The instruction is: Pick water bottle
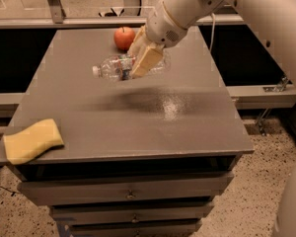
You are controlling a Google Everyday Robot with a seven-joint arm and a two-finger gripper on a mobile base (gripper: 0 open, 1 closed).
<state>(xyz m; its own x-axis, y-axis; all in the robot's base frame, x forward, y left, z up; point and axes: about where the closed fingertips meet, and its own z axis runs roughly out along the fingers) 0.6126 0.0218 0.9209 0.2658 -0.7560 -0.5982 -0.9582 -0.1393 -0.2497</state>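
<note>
The water bottle [112, 67] is a small clear ribbed bottle with a white cap at its left end and a red-and-blue label band. It lies level in the air above the grey table [138, 117], with its shadow on the tabletop below. My gripper [140, 58] comes in from the upper right on the white arm. Its cream fingers [147, 60] are shut on the bottle around the label band.
A red apple [124, 37] stands on the table's far side just behind the bottle. A yellow sponge [32, 140] lies at the front left corner. Drawers sit under the tabletop. A rail runs along the back.
</note>
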